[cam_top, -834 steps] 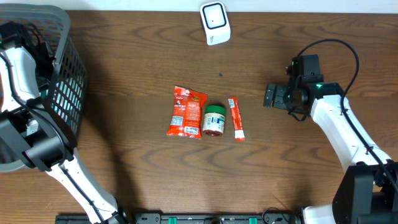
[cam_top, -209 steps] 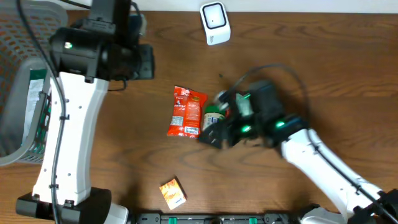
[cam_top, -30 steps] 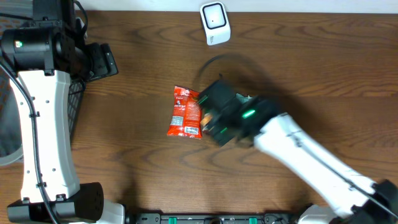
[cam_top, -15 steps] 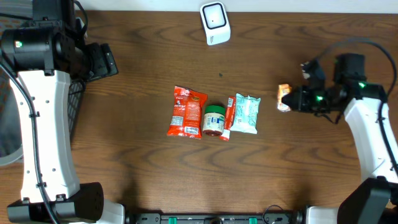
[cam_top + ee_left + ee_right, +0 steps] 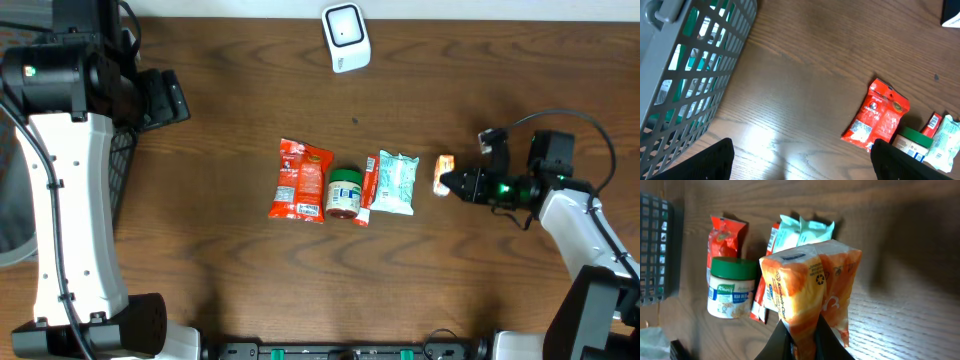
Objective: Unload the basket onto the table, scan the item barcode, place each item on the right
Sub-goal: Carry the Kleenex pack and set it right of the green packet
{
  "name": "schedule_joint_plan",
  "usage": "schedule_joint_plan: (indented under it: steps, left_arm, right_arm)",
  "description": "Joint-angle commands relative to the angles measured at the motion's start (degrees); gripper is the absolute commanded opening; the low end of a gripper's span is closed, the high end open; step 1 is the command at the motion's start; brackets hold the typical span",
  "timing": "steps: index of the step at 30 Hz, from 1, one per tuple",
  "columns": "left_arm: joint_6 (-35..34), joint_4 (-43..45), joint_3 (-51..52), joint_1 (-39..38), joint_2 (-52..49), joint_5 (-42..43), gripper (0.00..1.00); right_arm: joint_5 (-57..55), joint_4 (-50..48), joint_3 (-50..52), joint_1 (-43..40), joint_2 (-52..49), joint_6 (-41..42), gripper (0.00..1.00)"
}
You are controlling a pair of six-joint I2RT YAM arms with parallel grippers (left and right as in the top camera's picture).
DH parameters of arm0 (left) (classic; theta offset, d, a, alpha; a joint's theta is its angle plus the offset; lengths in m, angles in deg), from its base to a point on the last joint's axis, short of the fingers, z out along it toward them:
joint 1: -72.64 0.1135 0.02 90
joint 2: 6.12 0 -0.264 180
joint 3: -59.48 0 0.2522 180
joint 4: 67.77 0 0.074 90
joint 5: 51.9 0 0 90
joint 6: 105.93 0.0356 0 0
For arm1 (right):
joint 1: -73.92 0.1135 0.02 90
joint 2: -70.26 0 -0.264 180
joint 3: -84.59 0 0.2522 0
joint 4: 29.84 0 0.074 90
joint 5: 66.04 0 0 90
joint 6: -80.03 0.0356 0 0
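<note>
Overhead and wrist views, placing step. The right fingers point(image 5: 786, 341) are clamped on the lower edge of the orange packet point(image 5: 809, 287), which stands out in front of them. In the overhead view the orange packet point(image 5: 444, 175) sits at the 3 o'clock end of the row of goods, near the mint packet point(image 5: 397, 183) but apart from it. It hangs clear of the desk point(image 5: 250, 290). The scanner point(image 5: 346, 38) stands at the desk's far edge, at about 11 o'clock from the packet. No barcode shows on the faces in view, only a recycling mark, and the likely need is to set the packet down beside the mint packet. The packet should be laid flat and steady, the soft wrapper uncrumpled. A short path toward 9 o'clock leads to the end of the row, which comprises the red pouch point(image 5: 300, 180), green-lidded jar point(image 5: 345, 193), red stick sachet point(image 5: 368, 190) and mint packet; a low sweep risks nudging the mint packet. The left fingers point(image 5: 715, 157) stand wide apart and empty, beside the basket point(image 5: 690, 75) at 9 o'clock, well apart from the route.
</note>
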Motion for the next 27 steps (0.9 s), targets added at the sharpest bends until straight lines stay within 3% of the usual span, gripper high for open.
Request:
schedule_joint_plan:
  steps: [1, 17, 23, 27]
  left_arm:
    - [-0.3, -0.2, 0.1, 0.2, -0.1, -0.5, 0.87]
    - [-0.3, -0.2, 0.1, 0.2, -0.1, -0.5, 0.87]
    - [-0.3, -0.2, 0.1, 0.2, -0.1, -0.5, 0.87]
    - [-0.3, -0.2, 0.1, 0.2, -0.1, -0.5, 0.88]
  right_arm:
    - [2.9, -0.8, 1.2, 0.3, -1.0, 0.9, 0.07]
    - [13.5, -7.7, 1.2, 0.1, -13.7, 2.2, 0.11]
    - [13.0, -7.6, 1.2, 0.1, -13.8, 2.2, 0.48]
    - [12.5, -7.6, 1.2, 0.1, -13.8, 2.2, 0.63]
